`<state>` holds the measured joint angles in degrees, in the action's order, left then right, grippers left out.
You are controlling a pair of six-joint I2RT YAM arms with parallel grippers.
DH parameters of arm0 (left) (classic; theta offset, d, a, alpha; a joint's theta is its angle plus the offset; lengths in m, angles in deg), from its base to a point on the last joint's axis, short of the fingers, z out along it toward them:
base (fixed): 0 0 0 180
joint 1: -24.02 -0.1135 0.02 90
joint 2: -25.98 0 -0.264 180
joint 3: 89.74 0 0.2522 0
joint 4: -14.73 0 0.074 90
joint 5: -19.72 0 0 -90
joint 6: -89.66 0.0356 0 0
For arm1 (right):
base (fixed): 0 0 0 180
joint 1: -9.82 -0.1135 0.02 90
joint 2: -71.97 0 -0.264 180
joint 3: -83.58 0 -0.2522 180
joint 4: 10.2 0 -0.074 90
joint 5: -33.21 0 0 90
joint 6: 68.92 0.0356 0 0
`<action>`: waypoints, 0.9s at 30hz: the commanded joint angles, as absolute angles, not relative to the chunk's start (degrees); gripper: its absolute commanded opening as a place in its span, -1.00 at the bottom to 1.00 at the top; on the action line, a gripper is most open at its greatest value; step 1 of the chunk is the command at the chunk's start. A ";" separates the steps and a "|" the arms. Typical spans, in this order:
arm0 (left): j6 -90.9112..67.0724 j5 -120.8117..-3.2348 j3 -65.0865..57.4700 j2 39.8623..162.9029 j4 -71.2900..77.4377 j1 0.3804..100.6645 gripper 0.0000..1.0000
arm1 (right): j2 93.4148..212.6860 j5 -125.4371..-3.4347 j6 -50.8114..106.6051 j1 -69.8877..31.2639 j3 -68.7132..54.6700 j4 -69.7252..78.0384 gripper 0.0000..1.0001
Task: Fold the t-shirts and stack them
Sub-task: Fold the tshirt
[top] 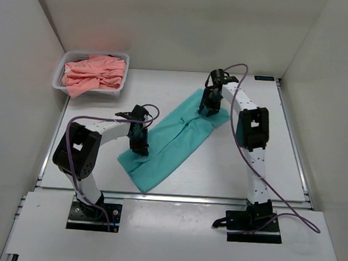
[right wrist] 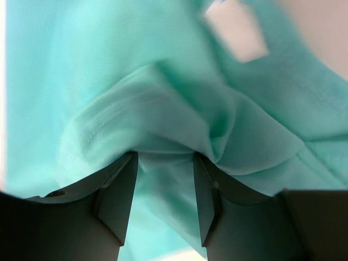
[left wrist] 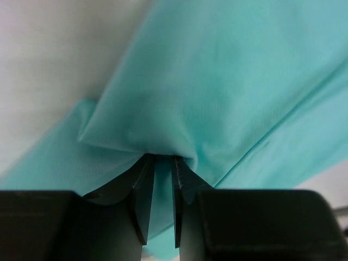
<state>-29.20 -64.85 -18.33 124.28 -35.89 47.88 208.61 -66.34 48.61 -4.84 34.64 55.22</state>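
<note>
Black-fingered left claw [left wrist: 161, 159] first: nearly closed, pinching a raised pleat of the teal-green cloth t-shirt [left wrist: 217, 81] at lower centre of the left wrist view. Black-fingered right claw [right wrist: 165, 156]: fingers part-way apart, with a thick bunch of the same cloth gathered between and over the tips. Cannot tell whether gripping firmly.

From above, lies as a long folded band, diagonal across the middle of the white bench [top: 218, 174], with one claw at each end, lower left and upper centre. Upper left, in the white plastic mesh basket [top: 60, 83]: a heap of salmon-pink t-shirts [top: 95, 72], not yet folded.

Risks, as a judgement only:
- Could lose the right end on lifting, given that looser-looking hold, and drop the band crooked.
- Could catch only the top layer on the left and so pull the lengthwise fold open.
- Could drag or stretch the cloth through uneven travel of the two ends, giving a skewed fold and a poor base for stacking.
</note>
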 commanded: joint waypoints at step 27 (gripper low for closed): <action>-48.66 -50.06 -13.21 131.19 -32.70 61.73 -0.38 | 228.15 -77.62 34.97 -9.26 69.84 65.44 -0.04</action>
